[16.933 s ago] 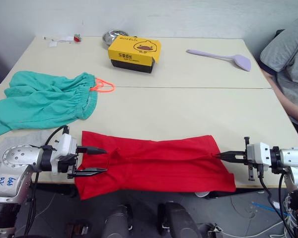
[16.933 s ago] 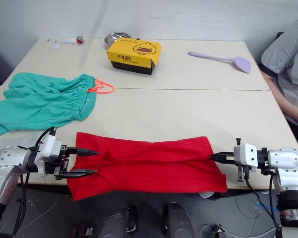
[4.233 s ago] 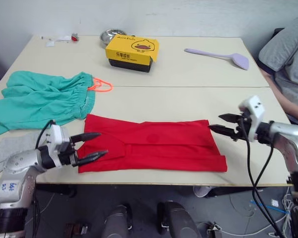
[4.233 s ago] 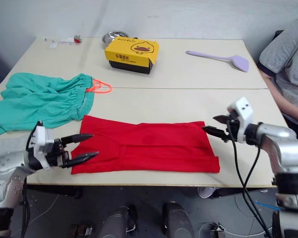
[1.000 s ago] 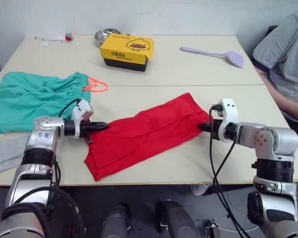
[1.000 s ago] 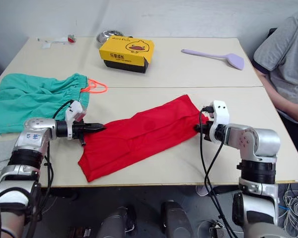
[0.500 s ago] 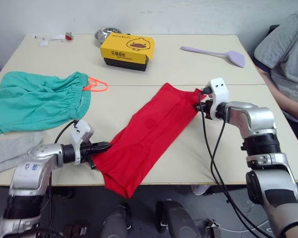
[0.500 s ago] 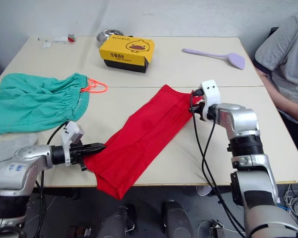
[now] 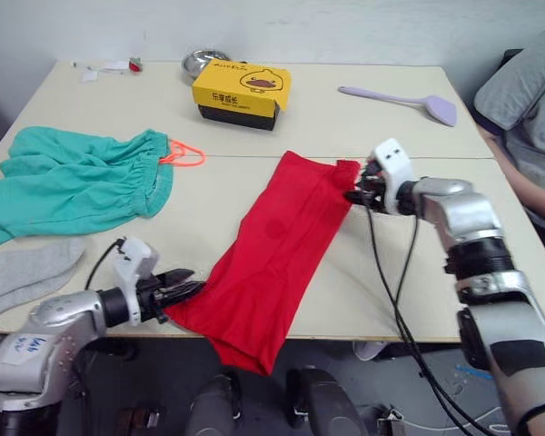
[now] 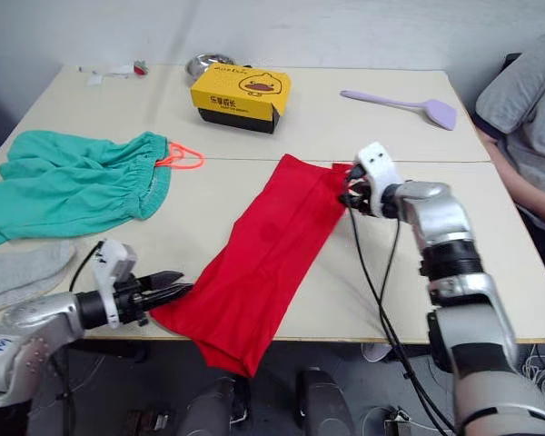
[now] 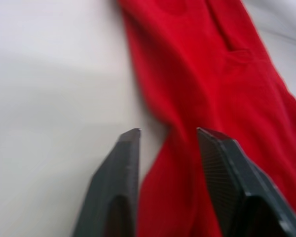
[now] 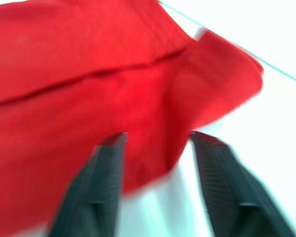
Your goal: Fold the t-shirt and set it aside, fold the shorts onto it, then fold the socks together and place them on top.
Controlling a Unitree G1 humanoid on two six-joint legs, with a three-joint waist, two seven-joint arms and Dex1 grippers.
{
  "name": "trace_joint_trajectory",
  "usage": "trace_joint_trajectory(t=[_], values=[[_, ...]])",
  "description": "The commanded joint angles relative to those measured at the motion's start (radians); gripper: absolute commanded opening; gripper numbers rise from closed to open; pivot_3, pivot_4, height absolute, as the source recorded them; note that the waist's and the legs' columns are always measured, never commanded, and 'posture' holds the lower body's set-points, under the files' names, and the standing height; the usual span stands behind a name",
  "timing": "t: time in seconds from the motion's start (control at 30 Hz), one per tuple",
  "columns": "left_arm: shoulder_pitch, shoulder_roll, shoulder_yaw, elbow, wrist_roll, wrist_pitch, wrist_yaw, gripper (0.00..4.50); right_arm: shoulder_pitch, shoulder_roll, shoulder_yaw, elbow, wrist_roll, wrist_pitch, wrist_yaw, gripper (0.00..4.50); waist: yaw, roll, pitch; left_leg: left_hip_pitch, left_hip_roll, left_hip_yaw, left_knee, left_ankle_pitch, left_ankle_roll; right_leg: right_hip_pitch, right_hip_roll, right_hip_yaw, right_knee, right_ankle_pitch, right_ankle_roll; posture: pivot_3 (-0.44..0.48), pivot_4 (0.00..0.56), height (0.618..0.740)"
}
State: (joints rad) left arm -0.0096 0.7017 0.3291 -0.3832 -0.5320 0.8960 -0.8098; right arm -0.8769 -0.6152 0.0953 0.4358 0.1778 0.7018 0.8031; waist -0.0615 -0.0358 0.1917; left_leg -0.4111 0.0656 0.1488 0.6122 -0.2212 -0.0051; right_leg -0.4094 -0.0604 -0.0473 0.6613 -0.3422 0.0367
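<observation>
The t-shirt (image 9: 282, 245), folded to a long strip, lies diagonally across the table (image 9: 345, 127), its near end overhanging. My left gripper (image 11: 167, 148) and right gripper (image 12: 158, 148) have fingers spread around its opposite ends. I should let go of both ends and move both grippers to new places on the t-shirt.

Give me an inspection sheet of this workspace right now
Surface: beige table.
Job's things: t-shirt lies as a long diagonal strip, near end over the table edge; shorts and socks at left.
Clutter: yellow box, metal bowl, purple spatula.
Grippers: left gripper and right gripper open at the t-shirt's ends.
Cables: black cable hangs from right arm.
Surroundings: person seated at right.
</observation>
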Motion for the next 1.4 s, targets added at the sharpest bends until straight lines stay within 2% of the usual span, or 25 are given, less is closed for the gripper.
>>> trace_joint_trajectory(t=[0.03, 0.13, 0.17, 0.27, 0.37, 0.47, 0.7, 1.0, 1.1, 1.17, 1.23, 1.4], values=[[-0.051, 0.060, 0.021, 0.091, -0.029, -0.030, -0.068, 3.30, 0.078, -0.093, -0.052, -0.232, 0.130, 0.223, 0.120, 3.49, 0.005, 0.001, 0.000, 0.000, 0.000, 0.000, 0.000, 0.000, 0.000, 0.000, 0.000, 0.000, 0.000, 0.000, 0.000, 0.000, 0.150, 0.740], [-0.186, 0.085, -0.052, 0.213, -0.031, -0.057, -0.140, 4.30, 0.211, -0.190, -0.084, -0.492, 0.296, 0.472, 0.200, 4.50, 0.018, 0.001, 0.001, 0.000, 0.000, -0.001, -0.001, -0.003, 0.003, 0.000, 0.000, -0.001, -0.001, -0.001, -0.002, 0.000, 0.150, 0.740], [-0.251, 0.079, -0.093, 0.262, -0.017, -0.066, -0.152, 4.44, 0.252, -0.200, -0.102, -0.570, 0.344, 0.549, 0.196, 4.50, 0.019, 0.001, 0.001, -0.001, 0.001, -0.002, -0.001, -0.004, 0.003, 0.000, 0.000, -0.002, -0.001, -0.001, -0.002, 0.000, 0.150, 0.740], [-0.437, 0.035, -0.224, 0.415, 0.046, -0.105, -0.170, 4.44, 0.344, -0.184, -0.145, -0.749, 0.439, 0.723, 0.144, 4.50, 0.030, 0.001, 0.001, -0.001, 0.000, -0.002, 0.000, -0.005, 0.003, 0.000, -0.001, -0.002, 0.000, -0.001, -0.002, 0.000, 0.150, 0.740], [-0.587, -0.028, -0.316, 0.584, 0.117, -0.162, -0.163, 4.44, 0.397, -0.092, -0.205, -0.849, 0.486, 0.858, 0.062, 4.50, 0.030, 0.000, 0.000, -0.001, 0.000, -0.001, 0.000, -0.003, 0.005, 0.000, -0.001, -0.002, 0.000, 0.000, -0.002, 0.000, 0.150, 0.740], [-0.754, -0.114, -0.392, 0.828, 0.212, -0.265, -0.146, 4.44, 0.483, -0.016, -0.229, -0.918, 0.587, 0.910, -0.034, 4.50, 0.034, 0.000, 0.000, -0.001, 0.000, -0.001, 0.001, -0.003, 0.006, 0.000, 0.000, -0.002, 0.000, 0.000, -0.002, 0.000, 0.150, 0.740], [-0.994, -0.269, -0.424, 1.243, 0.318, -0.436, -0.138, 4.44, 0.538, 0.086, -0.179, -0.932, 0.744, 0.913, -0.289, 4.50, 0.030, -0.003, -0.001, -0.009, 0.000, -0.002, 0.006, -0.002, 0.005, -0.004, 0.000, -0.004, 0.000, 0.001, 0.000, 0.000, 0.150, 0.740], [-1.134, -0.384, -0.395, 1.502, 0.365, -0.491, -0.145, 4.44, 0.527, 0.200, -0.135, -0.877, 0.867, 0.913, -0.520, 4.50, 0.030, -0.004, -0.002, -0.008, 0.001, -0.004, 0.009, -0.002, 0.006, -0.003, 0.001, -0.006, 0.003, 0.001, 0.000, 0.000, 0.150, 0.740], [-1.156, -0.412, -0.377, 1.539, 0.372, -0.501, -0.151, 4.50, 0.523, 0.228, -0.125, -0.862, 0.886, 0.913, -0.568, 3.90, 0.031, -0.004, -0.003, -0.008, 0.001, -0.004, 0.009, -0.002, 0.007, -0.002, 0.001, -0.006, 0.003, 0.001, 0.001, 0.000, 0.150, 0.740], [-1.164, -0.423, -0.369, 1.556, 0.380, -0.511, -0.147, 4.32, 0.520, 0.240, -0.121, -0.855, 0.892, 0.913, -0.592, 3.15, 0.033, -0.004, -0.003, -0.008, 0.000, -0.005, 0.009, -0.002, 0.007, -0.002, 0.001, -0.006, 0.003, 0.001, 0.001, 0.000, 0.150, 0.740], [-1.170, -0.434, -0.354, 1.575, 0.384, -0.519, -0.121, 3.94, 0.515, 0.260, -0.123, -0.845, 0.890, 0.913, -0.615, 2.47, 0.032, -0.004, -0.003, -0.008, 0.000, -0.005, 0.009, -0.002, 0.007, -0.002, 0.001, -0.006, 0.003, 0.001, 0.001, 0.000, 0.150, 0.740], [-1.168, -0.451, -0.295, 1.599, 0.375, -0.538, -0.052, 2.25, 0.507, 0.281, -0.126, -0.835, 0.892, 0.913, -0.646, 0.66, 0.032, -0.004, -0.003, -0.009, 0.000, -0.005, 0.009, -0.002, 0.006, -0.003, 0.001, -0.006, 0.002, 0.001, 0.001, 0.000, 0.150, 0.740]])
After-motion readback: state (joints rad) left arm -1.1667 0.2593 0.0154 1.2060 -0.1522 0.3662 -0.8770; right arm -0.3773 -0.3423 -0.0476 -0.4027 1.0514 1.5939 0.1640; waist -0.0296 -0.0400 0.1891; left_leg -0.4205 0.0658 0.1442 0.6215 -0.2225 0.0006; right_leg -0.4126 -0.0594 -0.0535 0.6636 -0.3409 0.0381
